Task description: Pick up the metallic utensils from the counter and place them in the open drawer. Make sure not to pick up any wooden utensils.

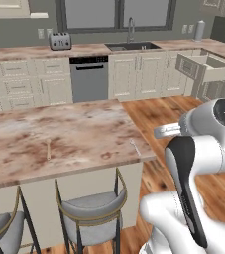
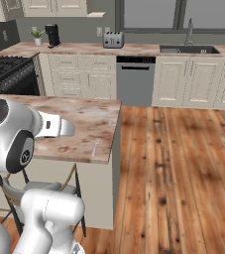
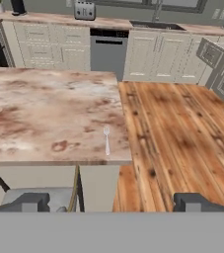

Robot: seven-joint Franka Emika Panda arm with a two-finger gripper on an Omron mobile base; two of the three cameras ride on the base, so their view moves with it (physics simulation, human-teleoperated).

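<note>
While open, drawer point(image 1: 214, 68) (contents hidden)

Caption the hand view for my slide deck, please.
Open jaws look down on a silver utensil near the marbled island counter corner.

Silver utensil point(image 3: 107, 140) lies flat near counter point(image 3: 44, 113) corner.

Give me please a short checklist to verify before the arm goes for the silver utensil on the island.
1. Pincer open, holding nothing: ok.
2. Silver utensil lies flat near the counter corner, free of other things: ok.
3. Wooden utensil lies well apart from it: ok.
4. Drawer open: ok.
5. Drawer interior free: cannot tell.
6. Dark-handled knife located: cannot tell.
</note>
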